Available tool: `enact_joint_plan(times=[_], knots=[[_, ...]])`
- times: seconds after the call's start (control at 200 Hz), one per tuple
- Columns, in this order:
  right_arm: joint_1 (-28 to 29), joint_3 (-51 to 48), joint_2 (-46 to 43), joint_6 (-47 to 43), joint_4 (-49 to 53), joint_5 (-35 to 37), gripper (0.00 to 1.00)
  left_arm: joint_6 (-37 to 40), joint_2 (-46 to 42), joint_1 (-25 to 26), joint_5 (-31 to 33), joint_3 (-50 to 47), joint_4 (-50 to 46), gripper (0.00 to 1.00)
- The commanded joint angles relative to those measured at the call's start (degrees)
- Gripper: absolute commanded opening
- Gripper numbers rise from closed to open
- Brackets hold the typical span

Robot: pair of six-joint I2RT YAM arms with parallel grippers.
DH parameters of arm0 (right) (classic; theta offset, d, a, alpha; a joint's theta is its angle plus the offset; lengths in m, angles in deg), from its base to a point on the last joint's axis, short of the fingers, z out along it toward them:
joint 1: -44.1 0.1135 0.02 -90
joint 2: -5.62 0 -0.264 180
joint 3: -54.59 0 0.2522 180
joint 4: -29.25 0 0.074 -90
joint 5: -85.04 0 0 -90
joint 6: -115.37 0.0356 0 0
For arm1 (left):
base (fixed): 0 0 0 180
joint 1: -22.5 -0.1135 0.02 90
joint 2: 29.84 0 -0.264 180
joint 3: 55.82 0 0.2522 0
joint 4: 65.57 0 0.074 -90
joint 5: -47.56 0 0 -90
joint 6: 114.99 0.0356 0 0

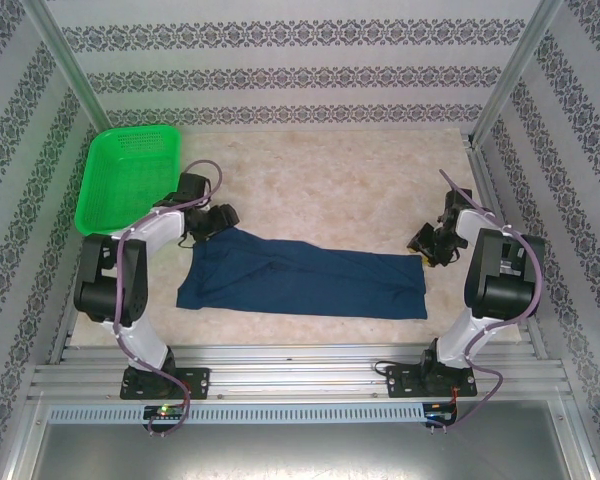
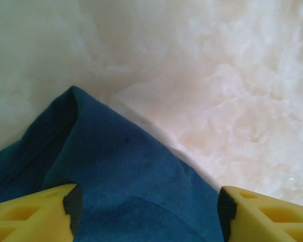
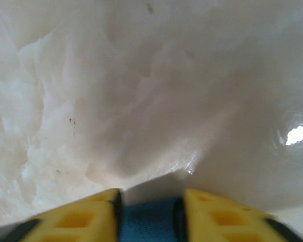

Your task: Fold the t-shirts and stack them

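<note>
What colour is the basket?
The basket is bright green, best seen in the top view.

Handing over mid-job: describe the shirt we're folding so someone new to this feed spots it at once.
Start at the pale marbled tabletop. Across its near half lies a dark navy soft cloth t-shirt, laid out as a long flat band running left to right. Unlike the rigid, bright green plastic mesh basket at the far left corner, it is dark, limp and flat.
</note>
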Motion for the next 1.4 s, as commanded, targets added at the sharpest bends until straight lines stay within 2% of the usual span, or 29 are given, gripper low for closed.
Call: enact_joint_plan(times=[0.0, 0.06, 0.17, 0.275, 0.56, 0.659, 0.754, 0.884, 1.039, 1.149, 1.244, 1.314, 1.394], knots=[[0.54, 1.57, 1.4, 0.03, 0.19, -0.75, 0.22, 0.12, 2.79, 1.02, 1.24, 2.43, -1.15, 0.69], [0.46, 2.11, 1.9, 0.29, 0.22, 0.15, 0.11, -0.32, 4.29, 0.97, 2.2, 3.02, -2.47, 0.65], [-1.19, 2.91, 1.37, 1.71, -0.43, 2.3, 0.05, -1.22, 6.44, 0.95, 5.58, 4.29, -5.2, 0.63], [-3.07, 3.77, 1.04, 2.33, -1.23, 2.83, 0.03, -1.14, 9.38, 0.97, 7.82, 6.14, -7.79, 0.59], [-6.66, 5.24, 2.54, 2.48, -1.7, 2.8, 0.02, 0.42, 13.02, 0.79, 10.78, 8.36, -9.76, 0.56], [-7.08, 4.89, 3.19, 3.08, -3.22, 1.17, 0.02, 1.58, 12.27, 0.79, 7.4, 7.88, -5.58, 0.64], [-7.04, 4.98, 3.9, 3.23, -4.26, -1.08, 0.09, 1.97, 11.38, 1.18, 3.17, 9.43, -3.45, 0.71], [-7.07, 5.19, 3.02, 3.05, -4.87, -3.32, 0.27, 3.31, 8.65, 2.93, -0.91, 12.79, -2.96, 0.77], [-7.03, 5.68, -0.82, -0.35, -2.22, -3.75, 0.47, 4.6, 2.07, 3.82, 0.49, 15.09, -10.21, 0.8], [-6.87, 4.1, -5.68, -3.82, -2.39, -7.8, 0.6, 6.52, -2.8, 4.29, 1.38, 13.42, -15.74, 0.81], [-5.21, 1.84, -11.58, -6.11, -3.54, -9.8, 0.76, 9.01, -4.84, 4.59, 2.69, 10.74, -18.63, 0.8], [-3.48, 0.56, -15.78, -7.38, -3.87, -11.76, 0.84, 10.97, -5.71, 4.66, -1.32, 7.69, -16.8, 0.8], [-1.03, -0.95, -20.54, -8.35, -3.96, -12.83, 0.88, 12.8, -5.3, 4.91, -4.1, 5.49, -15.73, 0.79]])
